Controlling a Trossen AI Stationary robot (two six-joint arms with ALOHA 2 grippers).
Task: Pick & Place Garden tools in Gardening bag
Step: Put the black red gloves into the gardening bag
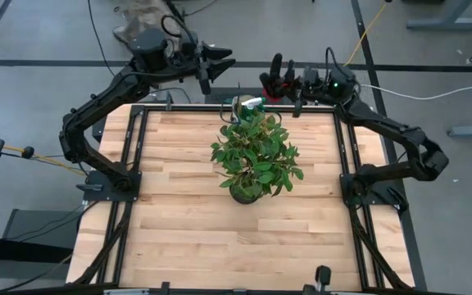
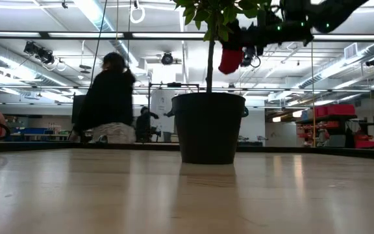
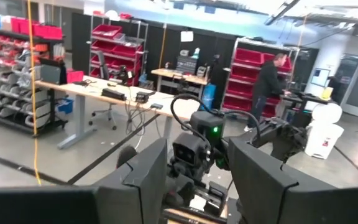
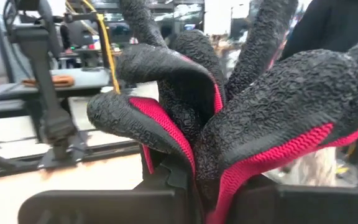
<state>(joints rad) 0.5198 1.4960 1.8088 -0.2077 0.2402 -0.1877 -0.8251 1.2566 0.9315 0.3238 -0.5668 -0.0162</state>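
While its fingers pinch the red-and-black textured work gloves, the right gripper hangs in the air just beyond the far edge of the pale wooden butcher-block table, right of centre. The right wrist view shows the rubbery black glove fingers fanning out past the gripper, their red fabric backs showing between the folds. In the low view a red part of the gloves dangles high up, beside the plant's stem.

Across from it, the left gripper hovers above the floor past the table's far edge, left of centre, pointing towards the right gripper. Its two dark fingers stand spread apart with nothing between them, and through the gap the left wrist view shows the other arm's wrist with a green light.

Between and slightly nearer than the two grippers, at the table's far edge, a small green-and-white object shows partly behind the foliage; what it is cannot be told. A leafy green plant in a dark round pot stands near the table's middle.

Beyond the far edge, a person's tan trousers show against the grey floor, near the left arm's elbow. In the low view this person, in a dark top, is bent over behind the table.
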